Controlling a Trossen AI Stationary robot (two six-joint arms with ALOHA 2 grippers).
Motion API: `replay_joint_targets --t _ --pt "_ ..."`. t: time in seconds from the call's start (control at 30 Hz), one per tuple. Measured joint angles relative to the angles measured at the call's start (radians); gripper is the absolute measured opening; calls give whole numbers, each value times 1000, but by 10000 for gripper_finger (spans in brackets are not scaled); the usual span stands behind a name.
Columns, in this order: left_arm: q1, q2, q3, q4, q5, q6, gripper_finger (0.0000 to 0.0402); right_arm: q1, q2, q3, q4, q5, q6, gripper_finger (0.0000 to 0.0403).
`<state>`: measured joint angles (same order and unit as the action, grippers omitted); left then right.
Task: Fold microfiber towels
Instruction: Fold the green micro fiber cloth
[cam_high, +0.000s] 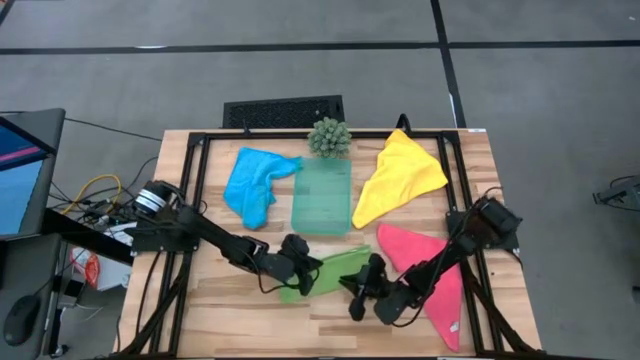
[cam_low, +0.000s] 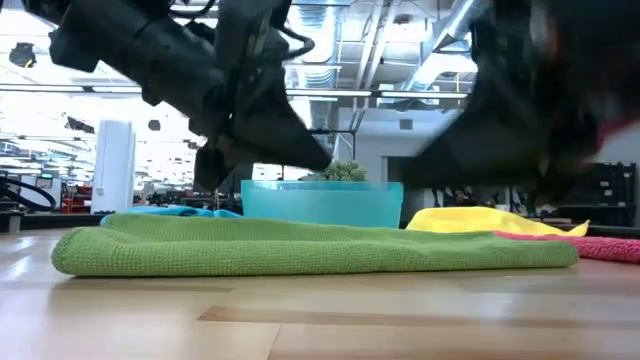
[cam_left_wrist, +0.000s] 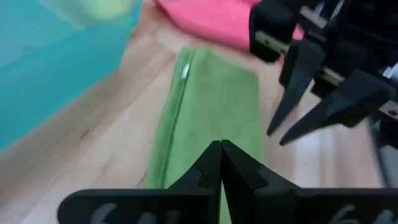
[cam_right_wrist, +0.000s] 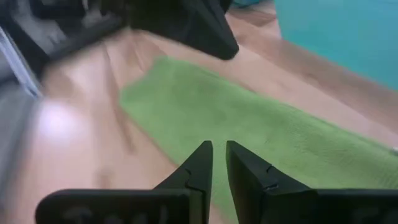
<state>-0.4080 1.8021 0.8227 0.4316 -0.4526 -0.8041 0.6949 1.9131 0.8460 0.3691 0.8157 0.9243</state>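
Green towel: we see the green towel (cam_high: 327, 273) lying folded into a long flat strip on the table (cam_high: 230, 320), near the front edge, between the two grippers; in the low view (cam_low: 300, 248) it sits flat, with a rounded fold along one end

Left gripper: the left gripper (cam_high: 297, 262) is at the strip's left end, just over the cloth; its fingers (cam_left_wrist: 214, 167) are pressed together with no gap, and we see no cloth between the tips

Right gripper: the right gripper (cam_high: 358, 296) is at the strip's right end, low over the cloth; its fingers (cam_right_wrist: 200, 163) stand a narrow slit apart – nothing is pinched in that slit (the green cloth lies beneath and beyond the tips)

Blue towel: the blue towel (cam_high: 255, 184) lies crumpled at the back left, just left of the tray

Yellow towel: the yellow towel (cam_high: 397, 176) lies loosely spread at the back right, to the right of the tray and apart from it

Pink towel: the pink towel (cam_high: 430, 272) lies at the front right, partly under the right arm, its near corner close to the green strip's right end

Tray: the teal tray (cam_high: 322, 197) stands at the middle back – the plant (cam_high: 329, 137) sits just behind it

Floor: we see a dark grille (cam_high: 283, 110) behind the table
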Motion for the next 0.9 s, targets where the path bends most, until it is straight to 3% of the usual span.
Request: replay_joint_targets --t 0.2,0.33,0.47,0.63,0.9 --pt "0 17 0 -8 40 -2 0 -22 -216 1 -397 -185 304 89" --pt "4 15 1 -11 21 20 0 -47 -329 2 -639 -241 385 135" --pt "8 16 1 -53 3 48 0 -96 -355 0 -834 -302 481 189" --pt "13 35 0 -63 18 72 0 -144 -307 2 -840 -367 497 232" --pt "40 33 1 -88 47 141 0 -167 -209 1 -832 -450 527 222"
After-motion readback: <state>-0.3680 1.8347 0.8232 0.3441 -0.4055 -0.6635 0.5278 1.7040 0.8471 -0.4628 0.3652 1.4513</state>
